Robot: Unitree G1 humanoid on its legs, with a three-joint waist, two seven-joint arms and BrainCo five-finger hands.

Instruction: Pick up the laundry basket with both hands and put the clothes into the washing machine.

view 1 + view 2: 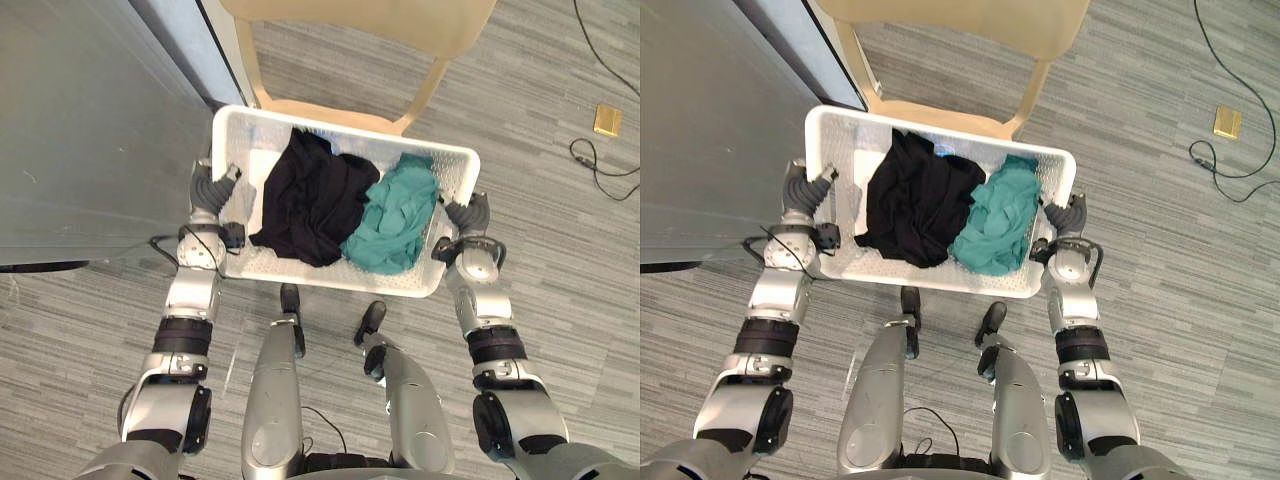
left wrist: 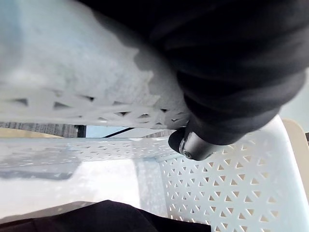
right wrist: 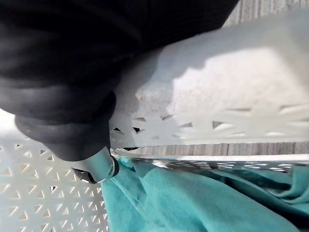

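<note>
Before the chair (image 1: 360, 25), gripped the laundry basket (image 1: 330, 275), clothes (image 1: 310, 195) inside, by its end rims, with fingers of left hand (image 1: 210, 190) and right hand (image 1: 470, 217) curled round them. Needed level, even lifting to avoid spilling

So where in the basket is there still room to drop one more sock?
There is bare floor in the basket between the black clothes and the wall by the left hand, plus a thin strip along the far wall. The middle is crowded, and the teal clothes fill the side by the right hand.
</note>
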